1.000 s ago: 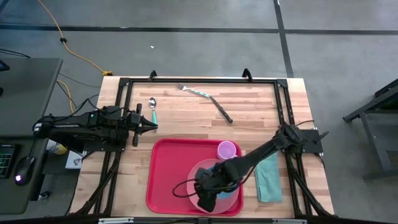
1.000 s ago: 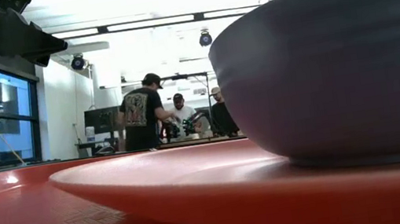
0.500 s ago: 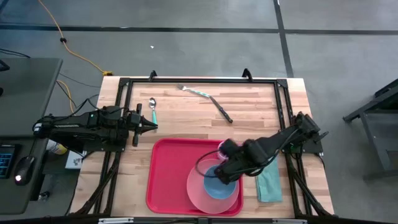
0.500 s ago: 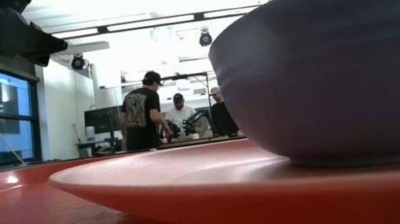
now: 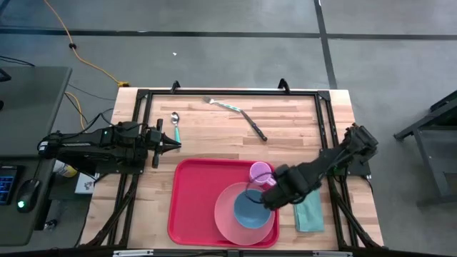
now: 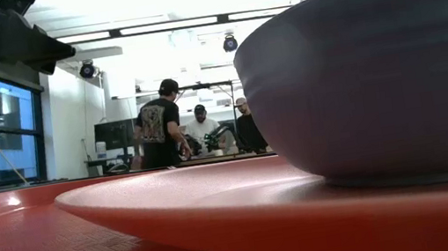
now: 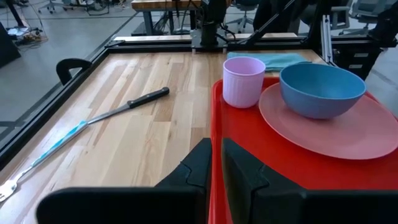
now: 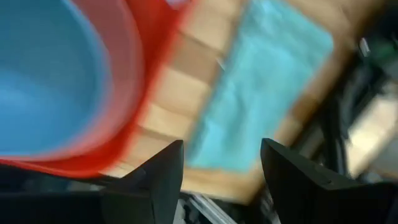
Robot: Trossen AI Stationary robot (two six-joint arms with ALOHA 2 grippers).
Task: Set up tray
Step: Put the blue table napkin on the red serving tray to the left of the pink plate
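The red tray lies at the table's near edge. On its right half rests a salmon-pink plate with a blue bowl standing in it. A lilac cup stands upright on the tray's far right corner. My right gripper hovers open over the tray's right rim, beside the bowl and touching nothing. In the right wrist view, the right gripper looks down on the bowl and a teal cloth. My left gripper waits slightly open, just off the tray's far left corner.
The folded teal cloth lies on the wood right of the tray. A spoon, a teal-handled fork and a dark knife lie on the far half of the table. People stand in the room behind.
My right gripper has drawn back from over the bowl, moving toward the table's right and far edges, to the tray's right rim. The bowl, covered by the gripper a second ago, now stands uncovered on the plate.
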